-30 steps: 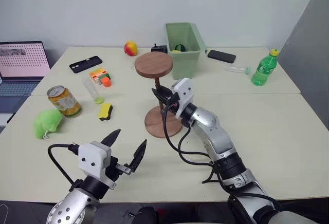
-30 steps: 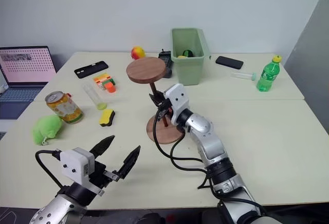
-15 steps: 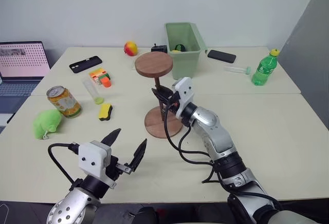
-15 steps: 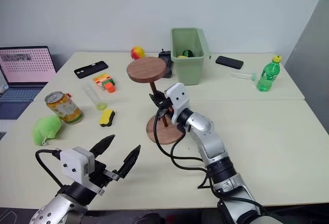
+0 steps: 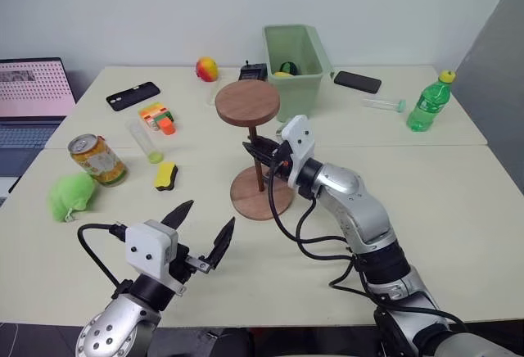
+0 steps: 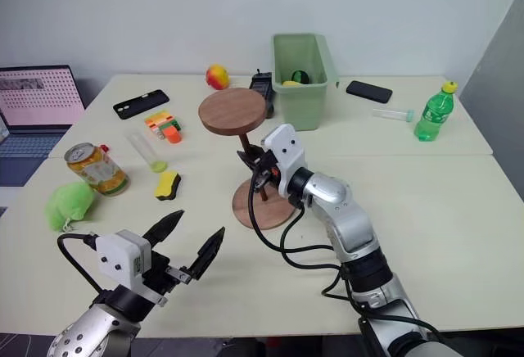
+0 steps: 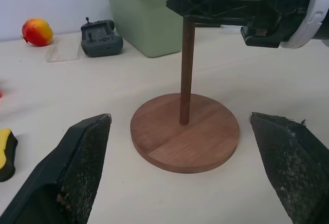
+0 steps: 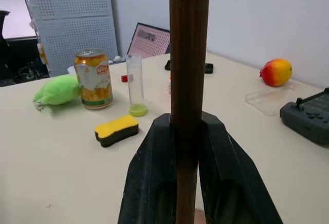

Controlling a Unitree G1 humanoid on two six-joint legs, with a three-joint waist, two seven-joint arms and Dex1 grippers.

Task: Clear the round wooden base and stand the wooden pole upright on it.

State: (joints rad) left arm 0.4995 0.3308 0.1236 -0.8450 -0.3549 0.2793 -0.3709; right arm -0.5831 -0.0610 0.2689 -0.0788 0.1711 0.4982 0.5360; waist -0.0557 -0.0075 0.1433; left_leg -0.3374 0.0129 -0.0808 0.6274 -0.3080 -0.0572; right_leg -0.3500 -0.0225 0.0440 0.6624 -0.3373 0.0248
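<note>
I see pole (image 5: pixel 261 165) upright on base (image 5: pixel 261 192), mid-table, disc end up, in front of green bin (image 5: pixel 296 65). Right gripper (image 5: pixel 262 150) at pole mid-height, fingers (image 8: pixel 154 172) pressed against shaft both sides, clamped on it. Left gripper (image 5: pixel 201 228) low near table edge, jaws spread wide, holding nothing, well apart from base. Can (image 5: pixel 97 159), sponge (image 5: pixel 168 174), green plush (image 5: pixel 70 195) off to left.

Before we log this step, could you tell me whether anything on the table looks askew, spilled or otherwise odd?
Nothing stands out. The wooden pole stands upright in the centre of the round wooden base, with the right gripper closed around it. The can is upright and nothing has spilled.
</note>
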